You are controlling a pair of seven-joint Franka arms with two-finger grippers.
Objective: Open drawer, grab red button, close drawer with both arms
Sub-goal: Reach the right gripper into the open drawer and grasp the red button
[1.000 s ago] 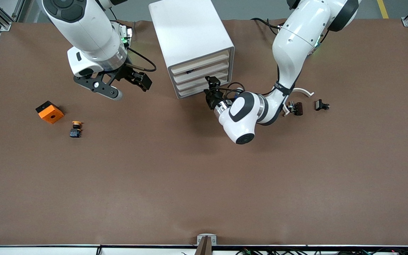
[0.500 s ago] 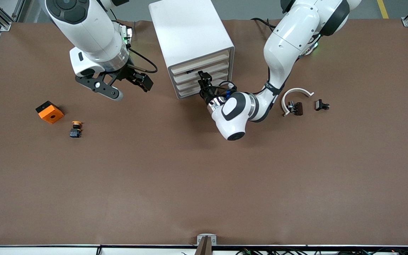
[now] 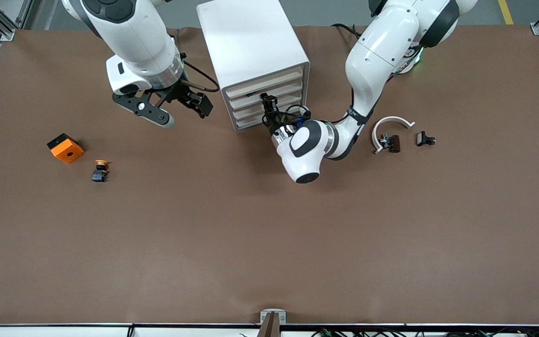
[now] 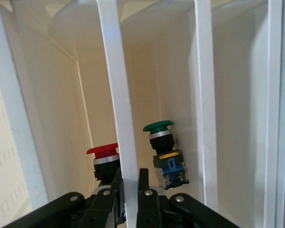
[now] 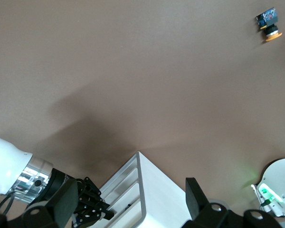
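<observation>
Nearest to the front camera on the brown surface (image 3: pixel 260 243) we see a small button with a yellow-orange cap (image 3: pixel 100 170), and a little farther an orange cube (image 3: pixel 65 148), both toward the right arm's end; they are not part of the task.

Next is the left end effector (image 3: pixel 269 104), which is at the front of the white cabinet (image 3: pixel 251 47). In the left wrist view its fingers (image 4: pixel 143 190) are drawn narrow around the front edge of the drawer (image 4: pixel 118 109), one finger on each side of this thin beige strip. We judge that the arm holds it this way so that it can pull the tray straight out; the drawer looks not yet pulled out.

The right end effector (image 3: pixel 176 105) hangs in the air over the surface beside the cabinet, with its fingers spread wide and nothing between them. We think it waits there to reach in when the tray is out.

Deepest inside we see the red button (image 4: pixel 104 159), in the drawer: a flat red mushroom cap, a silver ring and a dark body, half hidden by the front strip. Beside it, in the neighbouring compartment, is a green-capped button (image 4: pixel 164 152) with a blue base.
</observation>
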